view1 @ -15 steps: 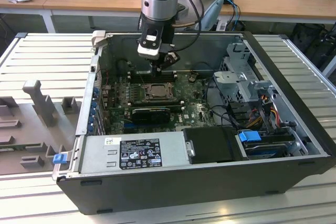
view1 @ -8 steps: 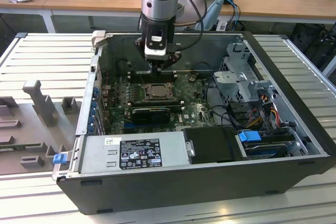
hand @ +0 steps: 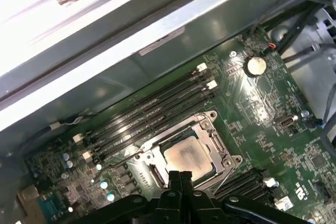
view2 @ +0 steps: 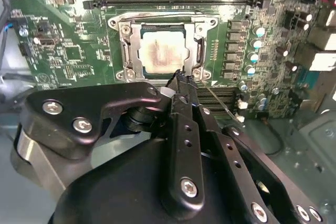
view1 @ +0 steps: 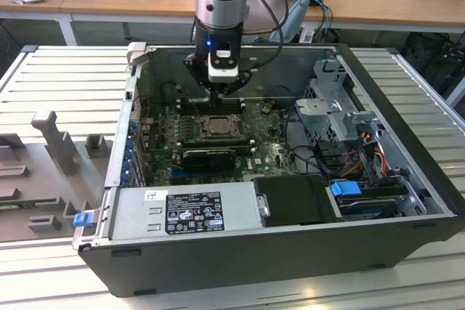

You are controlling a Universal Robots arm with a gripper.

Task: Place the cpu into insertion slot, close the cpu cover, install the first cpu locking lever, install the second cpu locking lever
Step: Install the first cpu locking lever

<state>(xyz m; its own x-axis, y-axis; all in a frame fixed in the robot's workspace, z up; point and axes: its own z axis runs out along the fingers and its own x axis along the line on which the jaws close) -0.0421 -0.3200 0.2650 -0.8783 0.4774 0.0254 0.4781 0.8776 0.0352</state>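
My jaws are pressed together, I judge to push not pinch, by the locking lever (view2: 218, 100) at the insertion slot's (view2: 157, 20) corner, cpu (view2: 161, 51) seated under the cpu cover (view2: 135, 51).

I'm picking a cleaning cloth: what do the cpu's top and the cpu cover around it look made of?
The cpu: metal top, pale silvery-beige, matte, with a dull smudged stain in the middle. The cpu cover: thin sheet metal, probably steel, bright silvery, catching glare along its edges.
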